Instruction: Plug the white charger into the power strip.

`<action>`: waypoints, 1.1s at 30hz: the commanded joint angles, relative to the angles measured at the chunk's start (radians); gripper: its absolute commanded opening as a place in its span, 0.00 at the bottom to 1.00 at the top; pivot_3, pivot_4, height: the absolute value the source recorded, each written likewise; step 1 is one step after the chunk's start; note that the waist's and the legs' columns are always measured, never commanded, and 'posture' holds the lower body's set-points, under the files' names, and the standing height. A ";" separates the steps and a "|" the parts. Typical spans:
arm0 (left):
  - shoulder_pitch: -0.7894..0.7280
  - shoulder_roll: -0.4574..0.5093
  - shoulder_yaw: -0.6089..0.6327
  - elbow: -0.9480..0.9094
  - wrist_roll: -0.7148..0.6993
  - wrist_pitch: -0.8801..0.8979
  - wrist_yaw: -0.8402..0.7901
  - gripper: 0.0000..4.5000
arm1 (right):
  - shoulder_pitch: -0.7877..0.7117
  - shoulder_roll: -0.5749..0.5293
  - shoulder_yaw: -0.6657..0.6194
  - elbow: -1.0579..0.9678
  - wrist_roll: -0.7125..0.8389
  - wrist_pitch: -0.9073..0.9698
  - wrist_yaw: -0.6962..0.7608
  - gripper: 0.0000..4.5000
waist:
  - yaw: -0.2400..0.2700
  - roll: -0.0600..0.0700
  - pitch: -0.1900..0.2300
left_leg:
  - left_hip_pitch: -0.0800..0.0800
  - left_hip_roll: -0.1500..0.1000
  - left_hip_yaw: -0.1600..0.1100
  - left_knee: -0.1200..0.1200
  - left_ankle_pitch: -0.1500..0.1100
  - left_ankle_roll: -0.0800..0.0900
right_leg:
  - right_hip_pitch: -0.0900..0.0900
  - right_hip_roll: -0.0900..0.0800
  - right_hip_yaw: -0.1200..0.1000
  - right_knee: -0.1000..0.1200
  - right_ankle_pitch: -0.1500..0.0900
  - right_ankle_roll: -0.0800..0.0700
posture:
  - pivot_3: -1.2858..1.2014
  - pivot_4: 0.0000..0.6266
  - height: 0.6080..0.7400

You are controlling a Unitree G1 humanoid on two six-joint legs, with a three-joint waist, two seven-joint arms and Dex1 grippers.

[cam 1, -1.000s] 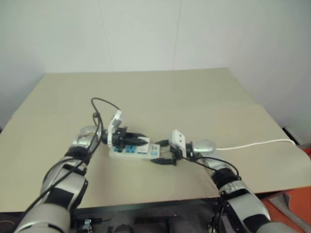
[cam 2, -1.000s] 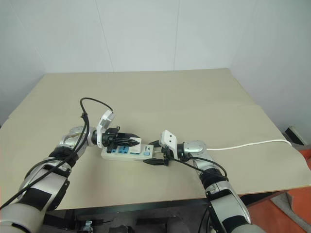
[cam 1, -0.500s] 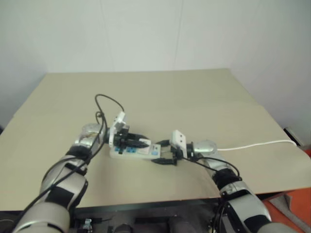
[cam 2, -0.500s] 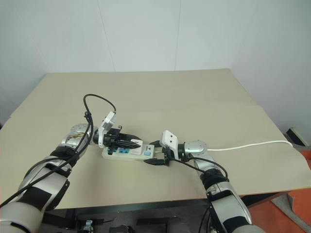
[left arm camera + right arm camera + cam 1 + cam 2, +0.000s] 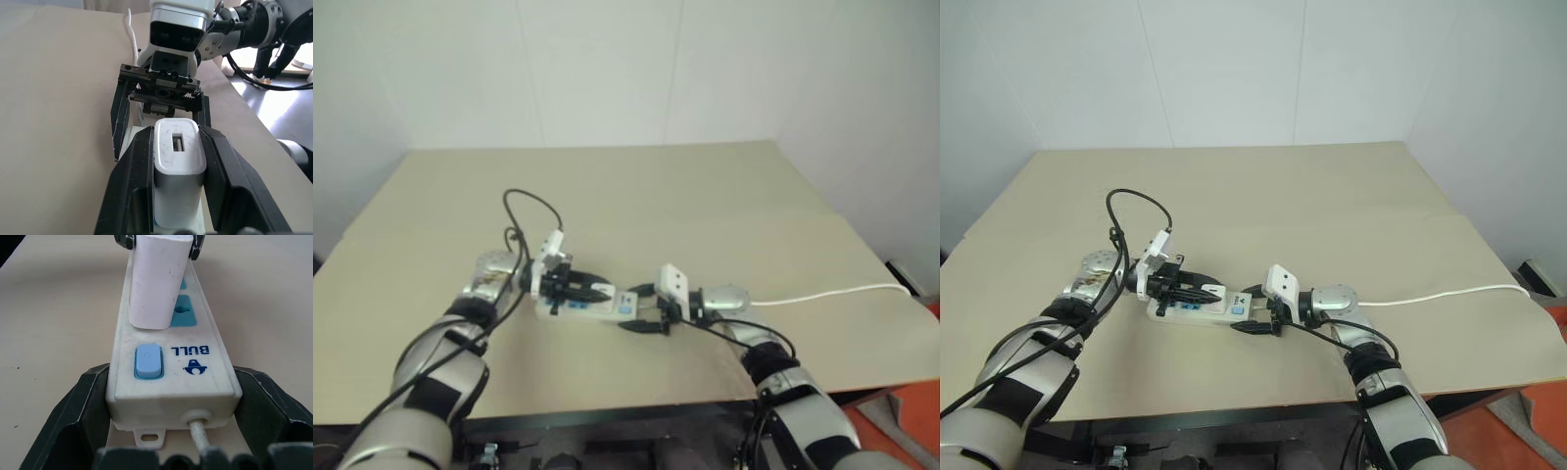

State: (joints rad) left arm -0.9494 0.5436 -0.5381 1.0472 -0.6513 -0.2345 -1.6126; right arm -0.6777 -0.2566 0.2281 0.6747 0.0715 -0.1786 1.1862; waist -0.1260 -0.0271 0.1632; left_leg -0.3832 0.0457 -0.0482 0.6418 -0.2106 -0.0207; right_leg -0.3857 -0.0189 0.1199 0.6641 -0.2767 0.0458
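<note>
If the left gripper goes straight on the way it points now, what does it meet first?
Probably the right gripper, which faces it over the power strip; depth is hard to judge.

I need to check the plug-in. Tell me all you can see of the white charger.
The white charger is a small, smooth plastic block with rounded corners and a slot-like port in its end face. The left gripper clamps its sides. It stands on the power strip, meeting a blue socket next to the blue switch; its prongs are hidden.

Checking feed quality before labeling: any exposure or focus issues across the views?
Left eye view: dim and hazy beside the right eye view, white charger hard to pick out. Left wrist view: charger sharp, bright window glare behind. Right wrist view: power strip crisp, its far end soft.
</note>
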 commanded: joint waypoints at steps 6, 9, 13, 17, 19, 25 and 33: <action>0.031 0.043 -0.058 0.125 0.135 -0.057 -0.002 0.22 | 0.049 -0.009 0.050 -0.005 -0.041 0.016 0.013 0.76 | 0.003 0.001 -0.004 | 0.000 0.000 0.000 0.000 0.000 0.000 | 0.000 0.000 0.000 0.000 0.000 0.000 | 0.52 0.24 1.00; 0.045 0.045 -0.064 0.149 0.175 -0.093 -0.002 0.22 | 0.053 -0.010 0.052 -0.011 -0.041 0.017 0.011 0.76 | 0.004 0.003 -0.007 | 0.001 0.000 0.000 0.000 0.000 0.000 | 0.001 0.000 0.000 0.000 0.000 0.000 | 0.52 0.24 1.00; 0.057 0.048 -0.077 0.180 0.270 -0.197 -0.002 0.22 | 0.058 -0.010 0.050 -0.016 -0.040 0.020 0.009 0.76 | 0.004 0.004 -0.013 | 0.004 0.000 0.000 0.000 0.000 0.000 | 0.004 0.000 0.000 0.000 -0.001 -0.001 | 0.52 0.24 1.00; 0.052 0.033 -0.030 0.194 0.283 -0.193 -0.002 0.22 | 0.064 -0.012 0.054 -0.019 -0.043 0.020 0.004 0.76 | 0.004 0.006 -0.015 | 0.017 0.000 0.001 -0.003 0.000 0.000 | 0.016 0.000 0.001 -0.003 -0.005 -0.003 | 0.52 0.24 1.00; 0.047 0.022 0.002 0.204 0.288 -0.169 -0.002 0.22 | 0.064 -0.011 0.054 -0.018 -0.045 0.021 0.002 0.76 | 0.004 0.008 -0.017 | 0.016 0.000 0.001 -0.004 0.000 0.000 | 0.016 0.000 0.000 -0.003 -0.005 -0.003 | 0.52 0.24 1.00; 0.056 0.010 0.053 0.203 0.295 -0.153 -0.002 0.38 | 0.065 -0.008 0.055 -0.019 -0.047 0.025 -0.007 0.76 | 0.001 0.011 -0.021 | 0.016 0.000 0.000 -0.004 0.000 0.000 | 0.016 0.000 0.000 -0.003 -0.005 -0.003 | 0.52 0.24 1.00; 0.052 -0.008 0.150 0.207 0.335 -0.164 -0.002 0.92 | 0.068 -0.009 0.061 -0.020 -0.046 0.027 -0.014 0.76 | 0.003 0.007 -0.022 | 0.016 0.000 -0.001 -0.009 0.000 0.000 | 0.015 0.000 0.000 -0.006 -0.006 -0.004 | 0.52 0.24 1.00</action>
State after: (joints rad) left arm -0.9128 0.5392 -0.3807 1.2217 -0.3598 -0.4164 -1.6124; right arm -0.6311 -0.2638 0.2454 0.6373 0.0632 -0.1567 1.1566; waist -0.1231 -0.0206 0.1409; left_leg -0.3677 0.0457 -0.0488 0.6325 -0.2110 -0.0207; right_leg -0.3710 -0.0184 0.1199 0.6579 -0.2826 0.0419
